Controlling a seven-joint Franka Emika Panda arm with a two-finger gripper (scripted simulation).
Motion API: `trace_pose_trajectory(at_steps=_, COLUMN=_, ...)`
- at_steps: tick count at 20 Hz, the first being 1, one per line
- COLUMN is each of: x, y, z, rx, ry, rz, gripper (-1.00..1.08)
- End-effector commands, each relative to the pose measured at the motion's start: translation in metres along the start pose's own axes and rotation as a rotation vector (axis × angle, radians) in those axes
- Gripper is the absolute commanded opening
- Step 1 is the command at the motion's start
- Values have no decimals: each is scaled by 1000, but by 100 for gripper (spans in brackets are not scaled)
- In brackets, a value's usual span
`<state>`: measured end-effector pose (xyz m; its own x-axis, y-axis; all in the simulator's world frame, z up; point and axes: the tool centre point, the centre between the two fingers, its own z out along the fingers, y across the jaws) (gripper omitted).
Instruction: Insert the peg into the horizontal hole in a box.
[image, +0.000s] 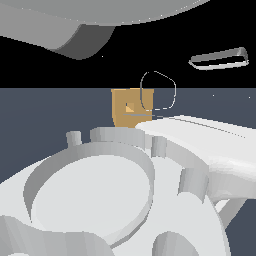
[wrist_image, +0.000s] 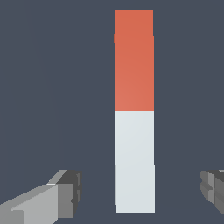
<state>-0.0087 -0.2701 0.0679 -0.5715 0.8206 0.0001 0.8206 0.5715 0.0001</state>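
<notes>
Pincer (wrist_image: 138, 192) stands open in the wrist view, its 2 fingers (wrist_image: 52, 199) spread well apart on either side of the peg (wrist_image: 134, 111) and touching neither face; nothing is held. Peg lies flat on the dark tabletop (wrist_image: 52, 87), pale grey-white half between the fingers, orange-red half pointing away from them. Peg sits nearer the finger at the picture's left edge than the other, so centring looks imperfect. Box (image: 125, 107) shows in the exterior view beyond the arm's body, tan, upright on the tabletop, with the hole (image: 130, 108) visible as a lighter square in its face; the arm hides the box's lower edge and the peg entirely in that view. Assessment: the step in hand is the grasp. Recommended practice: shift sideways until the peg is midway between the fingers, descend straight, and close squarely on the grey-white half, leaving the orange-red half free to enter the hole. An off-centre or skewed closure would likely twist the peg and spoil later alignment.
</notes>
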Motion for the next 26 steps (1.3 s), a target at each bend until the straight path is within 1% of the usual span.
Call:
trace_pose_trajectory(at_steps=1, x=0, y=0, z=0, rx=0, ry=0, rz=0, gripper=100)
trace_pose_trajectory(at_steps=6, x=0, y=0, z=9, rx=0, ry=0, rz=-1, gripper=100)
trace_pose_trajectory(at_steps=14, x=-1, y=0, z=45, rx=0, ry=0, rz=-6, gripper=100)
trace_pose_trajectory(at_steps=19, x=-3, y=1, z=51, rx=0, ry=0, rz=-7, gripper=100)
trace_pose_trajectory(at_steps=20, x=-3, y=1, z=51, rx=0, ry=0, rz=-7, gripper=-100)
trace_pose_trajectory(at_steps=26, x=-3, y=1, z=51, rx=0, ry=0, rz=-7, gripper=-100)
